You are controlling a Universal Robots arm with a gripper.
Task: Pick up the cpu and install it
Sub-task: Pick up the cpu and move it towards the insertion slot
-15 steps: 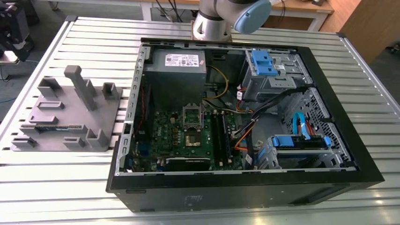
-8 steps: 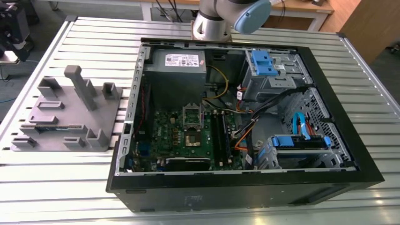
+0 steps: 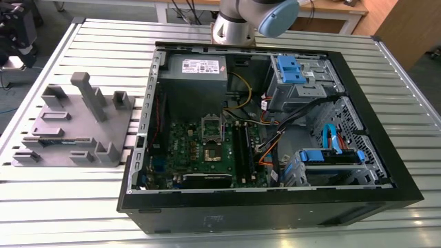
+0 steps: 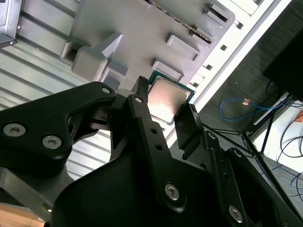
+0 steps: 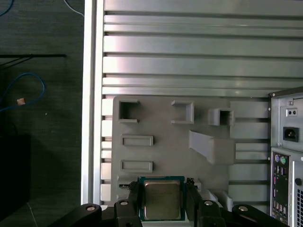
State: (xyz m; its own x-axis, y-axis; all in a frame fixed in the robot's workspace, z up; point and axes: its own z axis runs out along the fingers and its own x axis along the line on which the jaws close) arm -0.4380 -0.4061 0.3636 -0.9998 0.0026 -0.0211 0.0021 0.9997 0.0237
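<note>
Pick-up looks done. My gripper (image 5: 162, 188) closed narrow on cpu (image 5: 162, 203), one finger each side, chip flat. Cpu hangs well above grey tray (image 5: 161, 123), case (image 5: 286, 156) beside. Install not yet done; I judge it calls for chip kept level, squared to socket (image 3: 210, 151).

We see the cpu (image 5: 162, 199), a flat square chip with a silver-grey metal lid and a green rim. It sits clamped by two opposite edges in the end effector (image 5: 162, 193).
</note>
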